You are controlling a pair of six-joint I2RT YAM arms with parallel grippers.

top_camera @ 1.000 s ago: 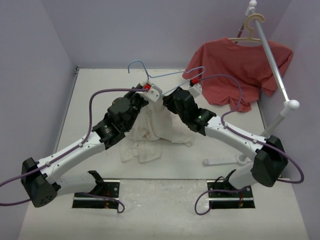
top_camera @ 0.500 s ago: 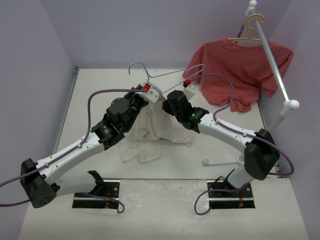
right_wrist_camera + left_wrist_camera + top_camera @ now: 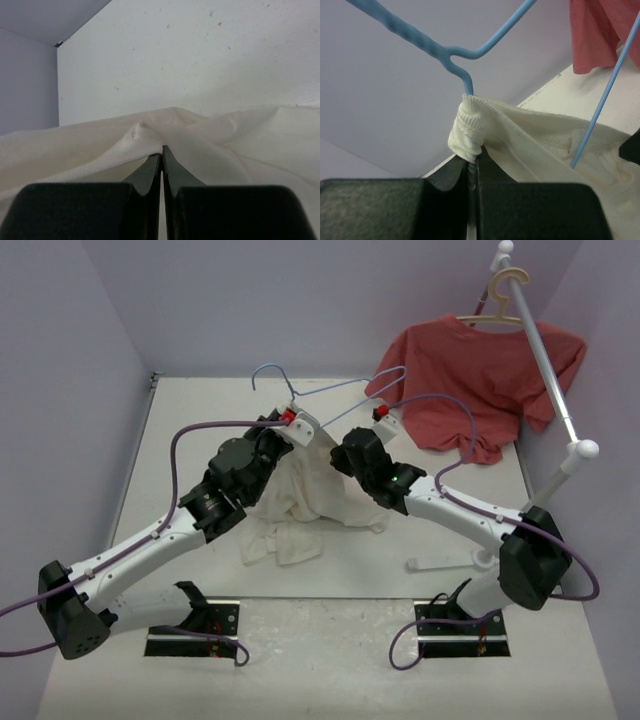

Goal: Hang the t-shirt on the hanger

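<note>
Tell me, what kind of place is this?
Probably a robot practice lab, not a home: two robot arms are bolted to a white table, plain lilac walls box it in, and a red t-shirt hangs on a wooden hanger from a white rail.

One cream t-shirt (image 3: 300,490), one red t-shirt (image 3: 480,380), two hangers — blue (image 3: 445,49), wooden (image 3: 508,285)

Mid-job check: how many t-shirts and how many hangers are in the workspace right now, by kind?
T-shirts: 2 (cream t-shirt, red t-shirt)
Hangers: 2 (blue wire hanger, wooden hanger)
Total: 4
</note>
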